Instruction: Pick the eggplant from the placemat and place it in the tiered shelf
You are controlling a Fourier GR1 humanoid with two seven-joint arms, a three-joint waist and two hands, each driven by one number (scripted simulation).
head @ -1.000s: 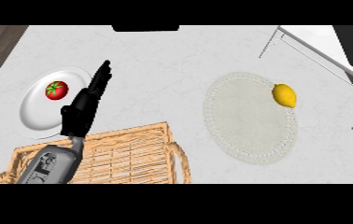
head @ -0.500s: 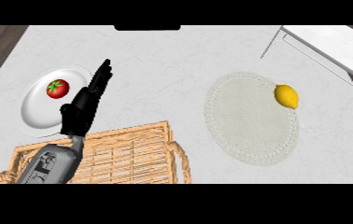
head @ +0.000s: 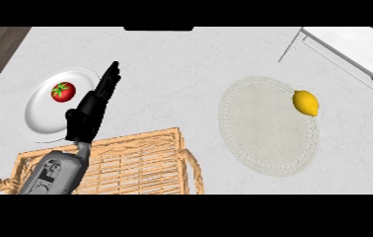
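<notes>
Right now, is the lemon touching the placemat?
Touching. The head view shows the lemon lying on the right edge of the round placemat, overlapping its rim with no gap.

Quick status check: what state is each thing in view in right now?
Yellow lemon: lying at the right edge of the round pale placemat, unheld.
Red tomato: sitting on the white plate.
Wooden slatted basket: nothing visible inside.
Left hand: open, fingers straight, holding nothing.
White tiered shelf: mostly out of frame.

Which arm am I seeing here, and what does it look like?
Only the left arm shows: a rounded grey forearm with small dark markings on its shell, narrowing to a slim wrist, then an all-black left hand with slender black fingers. No cables or sleeves visible.
</notes>
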